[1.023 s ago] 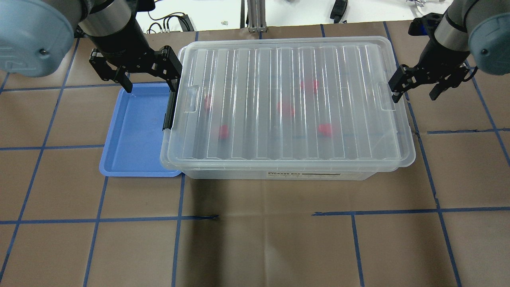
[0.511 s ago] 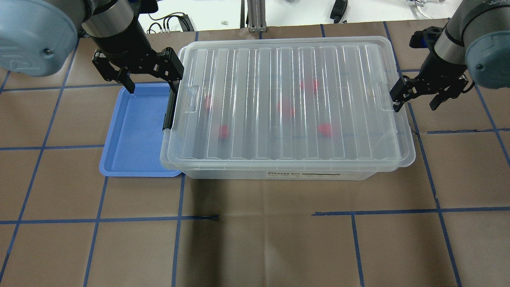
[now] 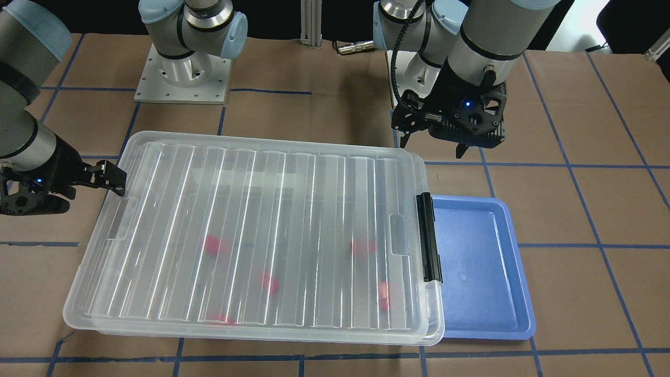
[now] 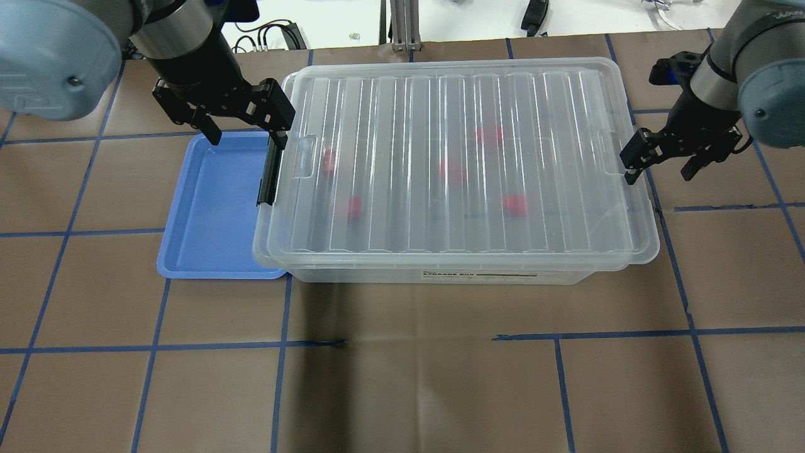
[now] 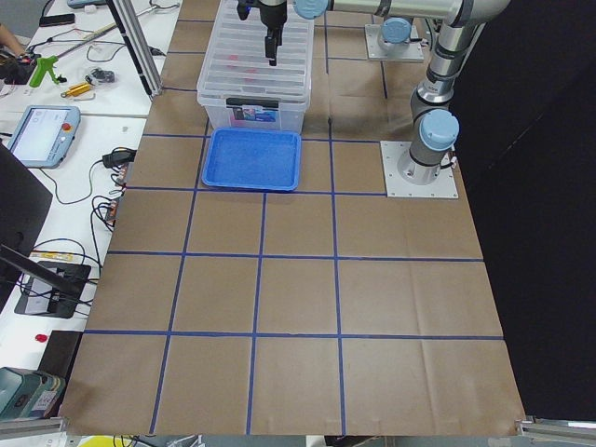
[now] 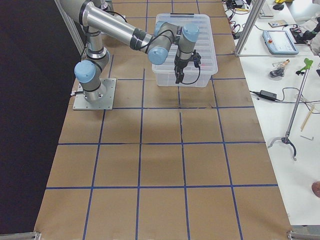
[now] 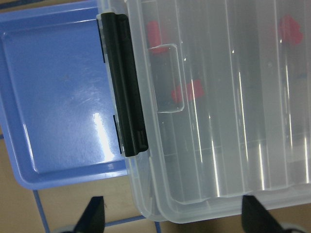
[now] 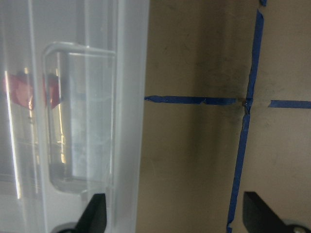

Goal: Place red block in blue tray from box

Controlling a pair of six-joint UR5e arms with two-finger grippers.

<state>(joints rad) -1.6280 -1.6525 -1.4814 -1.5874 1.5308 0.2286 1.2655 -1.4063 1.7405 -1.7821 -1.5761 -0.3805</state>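
Brown paper is covering the table. I am hovering the left gripper, spread wide, over the black latch of the large clear plastic box, and the right gripper, equally wide, at its opposite end. Small red plastic blocks are lying inside under the ribbed lid; the shallow blue plastic tray is sitting just beside. Next, I judge, comes sliding that unlatched lid toward the right gripper.

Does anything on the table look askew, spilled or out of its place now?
Yes. The lid of the box seems slightly askew: it overhangs the rim at the front corner far from the blue tray, while the rim peeks out at the corner beside the tray. Nothing looks spilled or damaged.
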